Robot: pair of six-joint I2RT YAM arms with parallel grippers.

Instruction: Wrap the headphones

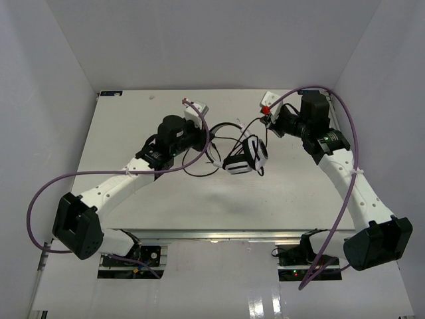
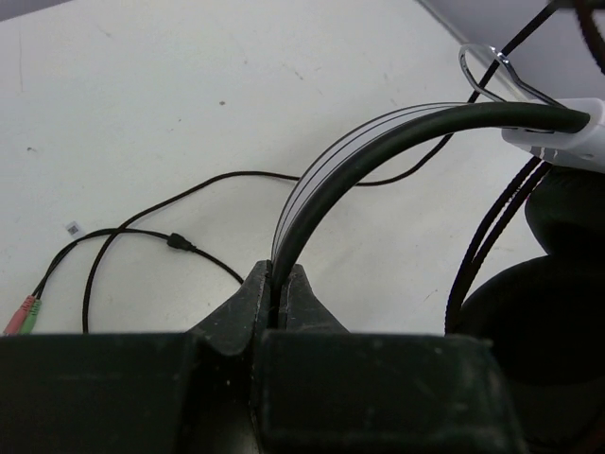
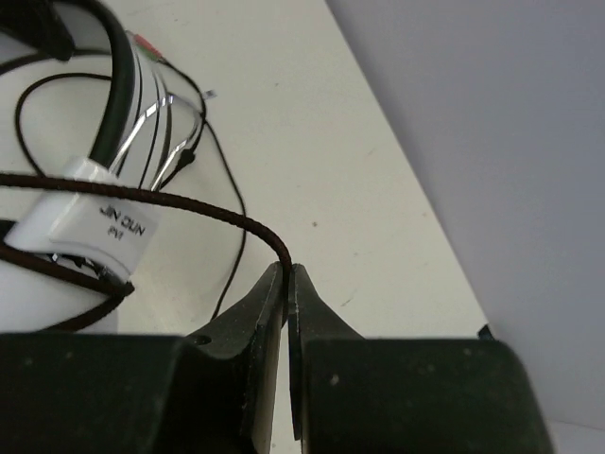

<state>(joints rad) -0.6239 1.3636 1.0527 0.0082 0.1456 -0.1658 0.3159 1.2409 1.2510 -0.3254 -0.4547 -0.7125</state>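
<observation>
The headphones (image 1: 246, 156) sat over the middle of the table (image 1: 126, 199), between the two arms; whether the ear cups rested on the surface or hung just above it could not be told. The left gripper (image 2: 277, 284) was closed on the black-and-white headband (image 2: 378, 142), pinching it only at the very fingertips; the right gripper (image 3: 286, 274) was likewise closed, on the thin braided cable (image 3: 170, 200), which ran in a slack curve from its tips past the white slider block (image 3: 95, 222). The rest of the cable lay in loose loops on the table, ending in the pink and green plugs (image 2: 21, 315) well away from the cups. Several things seemed likely to go wrong from here; the band was held so near the tips that the weight of the cups could twist it round or pull it free, dropping the set; the braided cable, caught just as shallowly, could slip out under any sharp pull, and the turn would be lost; too much tension, on the other hand, might strain the cable where it enters the cup. The slack loops could also snag on each other or drag the plugs across the table; and with both wrists working so close together, a wide winding arc risked the arms touching.
</observation>
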